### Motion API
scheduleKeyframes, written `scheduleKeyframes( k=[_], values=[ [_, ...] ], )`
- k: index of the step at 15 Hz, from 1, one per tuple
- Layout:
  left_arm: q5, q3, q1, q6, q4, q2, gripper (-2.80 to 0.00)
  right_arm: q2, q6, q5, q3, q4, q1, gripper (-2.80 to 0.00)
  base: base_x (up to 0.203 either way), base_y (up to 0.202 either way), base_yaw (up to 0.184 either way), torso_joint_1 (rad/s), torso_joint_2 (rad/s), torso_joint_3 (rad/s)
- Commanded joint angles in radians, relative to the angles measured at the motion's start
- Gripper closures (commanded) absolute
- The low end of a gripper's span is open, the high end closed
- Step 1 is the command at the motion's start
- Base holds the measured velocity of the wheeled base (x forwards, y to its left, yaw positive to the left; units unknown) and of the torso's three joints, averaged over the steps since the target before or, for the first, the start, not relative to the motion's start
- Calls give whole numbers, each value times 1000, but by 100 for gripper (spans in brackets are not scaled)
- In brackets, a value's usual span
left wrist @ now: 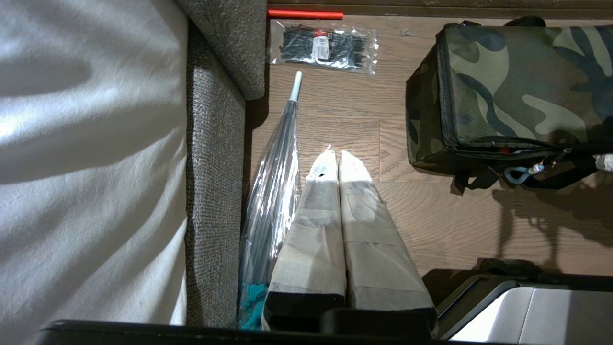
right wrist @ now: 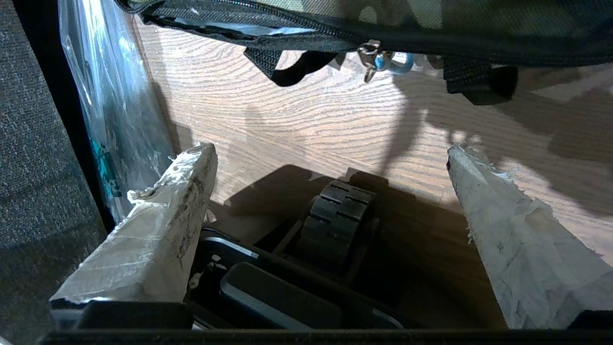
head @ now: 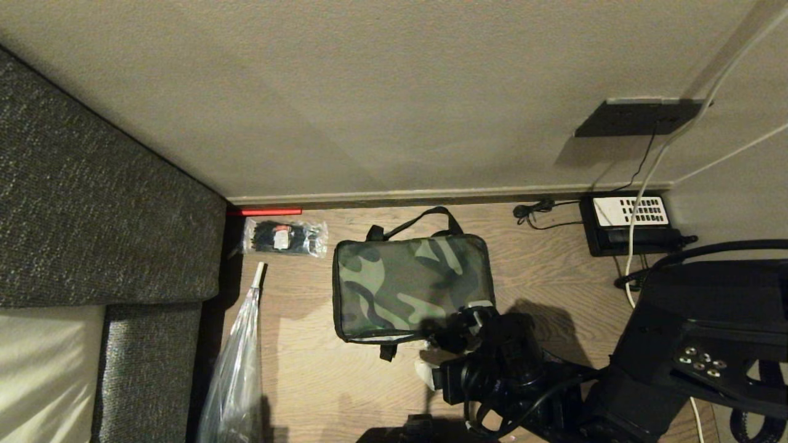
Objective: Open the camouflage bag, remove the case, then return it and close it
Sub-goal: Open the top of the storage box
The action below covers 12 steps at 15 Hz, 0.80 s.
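Note:
The camouflage bag (head: pixel 412 286) lies flat on the wood floor, green-and-dark top up, black strap handles at its far and near sides. My right gripper (head: pixel 452 338) hovers at the bag's near right corner, open wide with nothing between its taped fingers (right wrist: pixel 182 191). In the right wrist view the gripper (right wrist: pixel 330 151) sits just short of the bag's near side (right wrist: pixel 431 24), where a zipper pull (right wrist: pixel 383 60) with a blue ring hangs. The same pull (left wrist: pixel 519 173) shows in the left wrist view. The case is hidden. My left gripper (left wrist: pixel 335 155) is shut and empty, parked above the floor left of the bag (left wrist: pixel 517 81).
A grey sofa (head: pixel 92 203) fills the left. A wrapped umbrella (head: pixel 237 369) lies along it, and a clear packet of black ties (head: pixel 284 238) lies near the baseboard. A black telephone (head: pixel 631 224) with cables sits at the far right by the wall.

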<state>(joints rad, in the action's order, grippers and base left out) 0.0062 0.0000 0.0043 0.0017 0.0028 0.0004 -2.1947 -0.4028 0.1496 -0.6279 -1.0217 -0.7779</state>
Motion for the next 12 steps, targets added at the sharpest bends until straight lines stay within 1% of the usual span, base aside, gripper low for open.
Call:
scheduleKeyframes(
  k=[1,5,12],
  values=[
    [1,3,0,-3,0,-2,0,6,7,1,8,-6,-1,-280,0,0,0,0,0,0],
    [0,3,0,-4,3,-1,0,3,8,2,10,-5,-17,-280,0,0,0,0,0,0],
    [0,3,0,-11,2,0,0,0,10,1,7,-3,-18,-280,0,0,0,0,0,0]
  ],
)
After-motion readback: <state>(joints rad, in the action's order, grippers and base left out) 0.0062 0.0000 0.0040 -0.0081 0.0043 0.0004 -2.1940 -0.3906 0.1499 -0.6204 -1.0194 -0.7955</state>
